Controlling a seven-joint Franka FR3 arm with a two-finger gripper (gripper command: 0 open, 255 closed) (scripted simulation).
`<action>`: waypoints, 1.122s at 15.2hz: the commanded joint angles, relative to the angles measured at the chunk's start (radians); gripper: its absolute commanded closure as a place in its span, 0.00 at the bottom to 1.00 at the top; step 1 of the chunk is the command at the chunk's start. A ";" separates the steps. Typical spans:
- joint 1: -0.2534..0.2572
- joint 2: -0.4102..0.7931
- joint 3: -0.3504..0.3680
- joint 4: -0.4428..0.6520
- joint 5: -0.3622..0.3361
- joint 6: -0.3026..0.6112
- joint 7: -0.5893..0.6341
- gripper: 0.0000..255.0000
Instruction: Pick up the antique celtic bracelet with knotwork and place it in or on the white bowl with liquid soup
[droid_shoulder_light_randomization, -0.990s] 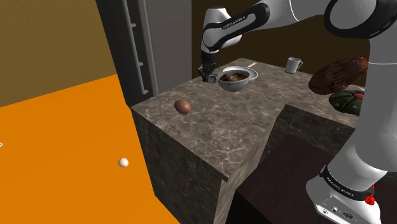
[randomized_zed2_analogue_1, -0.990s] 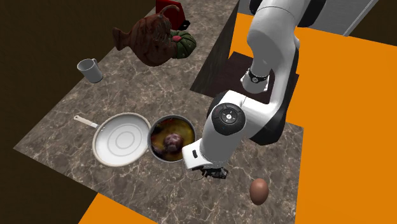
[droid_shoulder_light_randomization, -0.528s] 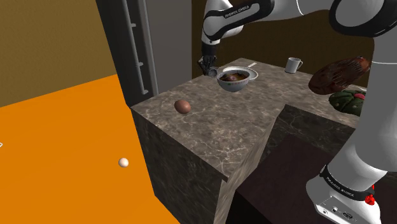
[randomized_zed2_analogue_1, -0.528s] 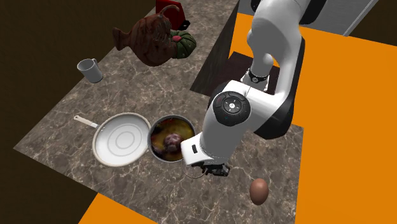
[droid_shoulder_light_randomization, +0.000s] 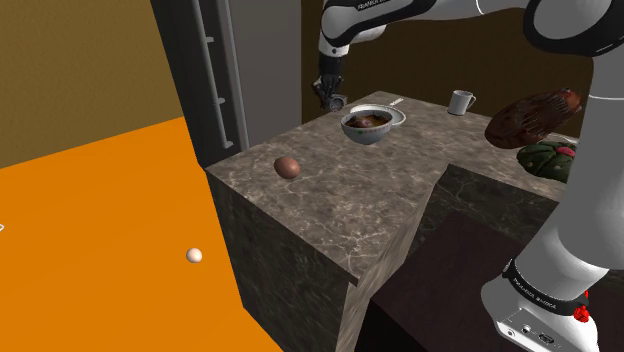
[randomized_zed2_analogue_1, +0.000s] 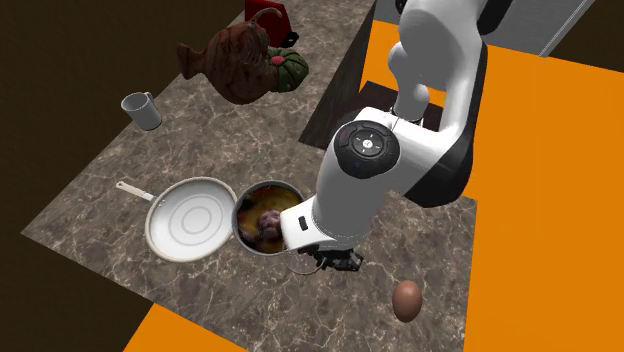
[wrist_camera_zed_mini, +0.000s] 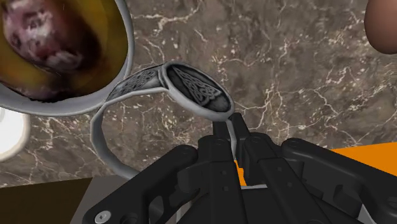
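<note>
The gripper (wrist_camera_zed_mini: 234, 130) pinches the bracelet (wrist_camera_zed_mini: 194, 89) just beside the bowl (wrist_camera_zed_mini: 129, 44).

Its two black fingers (wrist_camera_zed_mini: 251, 143) squeeze the thin part of the grey ring. The wide part with the knot marks sticks out past them, up above the stone counter (wrist_camera_zed_mini: 286, 70). The ring is just outside the bowl's pale rim. The bowl holds yellow-brown soup with a purple lump. The gripper hangs on the shoulder view's left of the bowl, at the counter's far edge. A white pan (randomized_zed2_analogue_1: 190, 220) sits right next to the bowl. A brown egg (droid_shoulder_light_randomization: 287, 167) lies nearer, well apart. A mug (droid_shoulder_light_randomization: 461, 102) stands far off.
</note>
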 joint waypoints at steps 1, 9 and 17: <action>-0.022 -0.028 -0.008 -0.041 0.009 0.013 -0.032 1.00; -0.132 -0.135 -0.062 -0.205 0.053 0.073 -0.210 1.00; -0.165 -0.135 -0.082 -0.293 0.068 0.160 -0.271 1.00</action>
